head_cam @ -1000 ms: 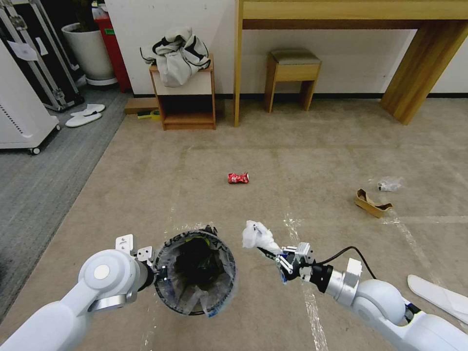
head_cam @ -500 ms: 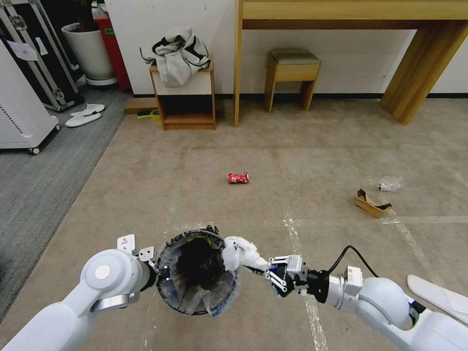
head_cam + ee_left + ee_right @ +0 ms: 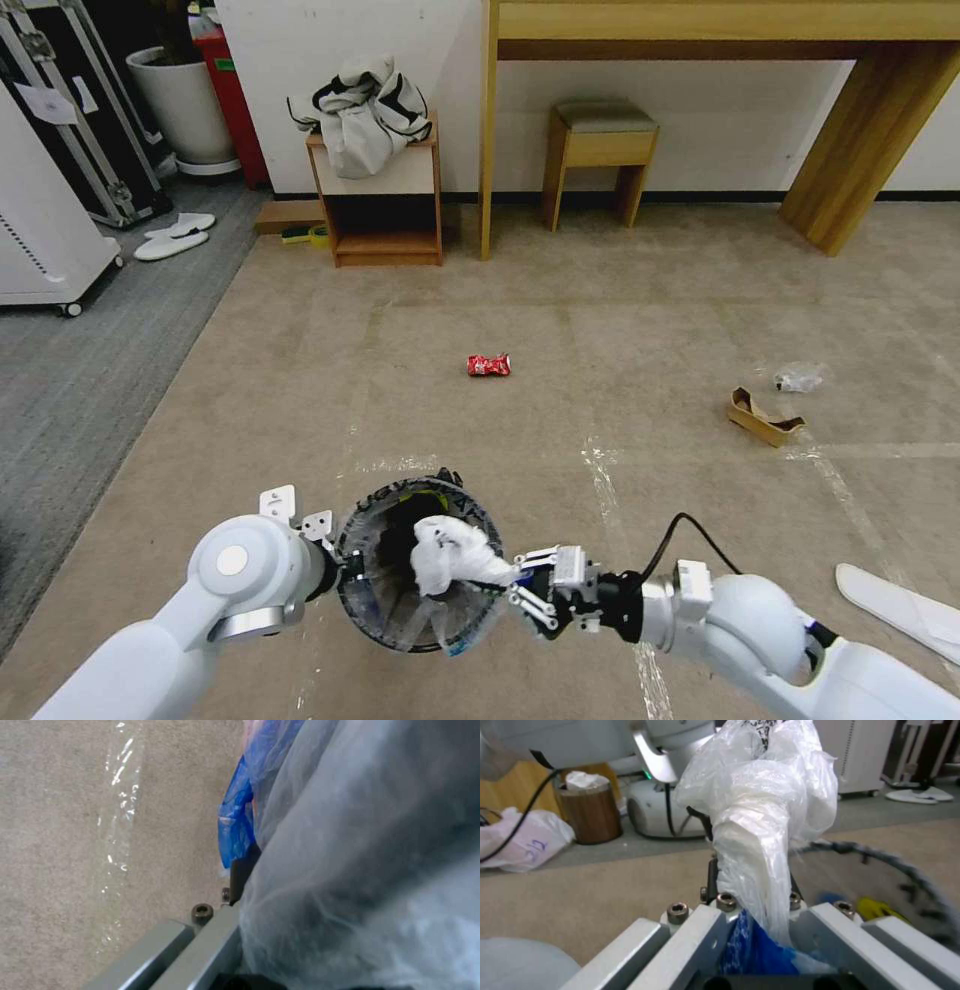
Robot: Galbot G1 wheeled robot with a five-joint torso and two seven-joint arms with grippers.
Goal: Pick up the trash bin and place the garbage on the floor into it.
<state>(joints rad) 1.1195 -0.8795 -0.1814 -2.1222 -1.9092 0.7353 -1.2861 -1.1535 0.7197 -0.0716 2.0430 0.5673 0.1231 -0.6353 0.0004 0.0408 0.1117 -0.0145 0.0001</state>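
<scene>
Low in the head view, left of centre, our left gripper (image 3: 335, 572) clamps the bag-lined rim of the round trash bin (image 3: 400, 620), whose black rim lettering is unreadable. Our right gripper (image 3: 512, 583) pinches a crumpled white plastic wad (image 3: 447, 560) over its mouth. On the beige carpet (image 3: 600, 320) lie one crushed red can (image 3: 488, 365), one brown cardboard piece (image 3: 763, 417) and one clear wrapper (image 3: 798, 377).

Black lettering on trash bin (image 3: 372, 500) rim: I cannot read it. Blue handwritten marks on white plastic bag (image 3: 522, 840) beside robot base: illegible to me. Crushed red can (image 3: 488, 365) print: too small to read.
</scene>
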